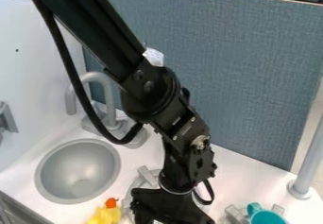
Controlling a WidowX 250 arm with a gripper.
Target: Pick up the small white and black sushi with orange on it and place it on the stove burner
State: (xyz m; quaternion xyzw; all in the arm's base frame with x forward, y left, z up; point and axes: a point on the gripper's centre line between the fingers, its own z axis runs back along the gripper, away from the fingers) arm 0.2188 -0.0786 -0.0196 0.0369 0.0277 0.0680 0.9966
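The black gripper (169, 207) hangs over the white counter at the bottom centre, its lower end cut off by the view's edge. Just left of it lies a yellow toy duck (104, 215) with an orange beak, partly cut off by the bottom edge. A teal cup (266, 217) stands to the right of the gripper, on or beside grey prongs. Whether the gripper holds anything cannot be seen.
A round grey sink (79, 171) is set in the counter at the left, with a grey faucet (108, 105) behind it. A grey burner-like piece (148, 177) lies partly behind the gripper. A grey post (309, 157) stands at the right; a blue-grey panel (252, 67) rises behind.
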